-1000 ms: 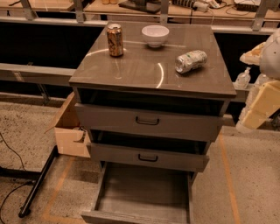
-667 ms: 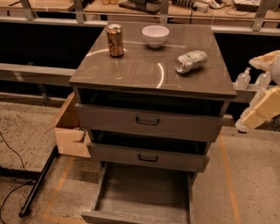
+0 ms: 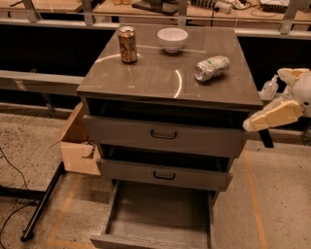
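My pincer (image 3: 266, 101) hangs just off the worktop's (image 3: 160, 78) right edge, near the front right corner, spread and holding nothing. Nearest it, the crumpled can (image 3: 212, 68) lies on its side by the right edge. A brown can (image 3: 128, 44) and a white bowl (image 3: 172, 39) stand along the back edge.

Robot lab: cluttered workbenches (image 3: 160, 9) behind a drawer cabinet (image 3: 155, 68), taped speckled floor (image 3: 277, 204), cables (image 3: 9, 170), gripper (image 3: 255, 132) beside the cabinet's right edge

Tool (image 3: 254, 123) right of cabinet (image 3: 165, 85), near tipped can (image 3: 212, 68).
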`<action>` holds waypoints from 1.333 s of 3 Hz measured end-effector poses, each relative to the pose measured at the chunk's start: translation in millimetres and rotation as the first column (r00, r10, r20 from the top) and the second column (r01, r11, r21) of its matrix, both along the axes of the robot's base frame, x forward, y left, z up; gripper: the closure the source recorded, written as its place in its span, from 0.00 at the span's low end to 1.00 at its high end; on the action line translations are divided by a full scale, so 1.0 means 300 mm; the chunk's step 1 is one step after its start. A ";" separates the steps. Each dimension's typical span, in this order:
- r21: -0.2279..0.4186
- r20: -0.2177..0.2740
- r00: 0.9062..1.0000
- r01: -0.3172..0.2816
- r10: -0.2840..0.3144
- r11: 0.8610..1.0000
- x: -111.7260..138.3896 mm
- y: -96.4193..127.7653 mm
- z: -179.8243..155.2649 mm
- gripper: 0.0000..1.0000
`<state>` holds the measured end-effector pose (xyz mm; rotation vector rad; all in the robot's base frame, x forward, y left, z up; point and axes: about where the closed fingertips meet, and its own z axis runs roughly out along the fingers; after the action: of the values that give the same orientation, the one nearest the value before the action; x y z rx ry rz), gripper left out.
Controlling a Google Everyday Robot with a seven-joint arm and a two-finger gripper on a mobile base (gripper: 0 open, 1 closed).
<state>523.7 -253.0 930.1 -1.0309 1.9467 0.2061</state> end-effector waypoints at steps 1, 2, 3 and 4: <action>0.091 0.110 0.989 0.087 -0.097 0.992 0.159 -0.033 0.035 0.00; 0.159 0.204 0.950 0.208 -0.239 0.965 0.363 -0.098 0.100 0.00; 0.277 0.180 0.919 0.295 -0.351 0.914 0.557 -0.118 0.130 0.00; 0.303 0.165 0.917 0.303 -0.363 0.903 0.589 -0.102 0.138 0.00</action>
<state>700.5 -283.7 971.4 -0.5035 1.7996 0.1532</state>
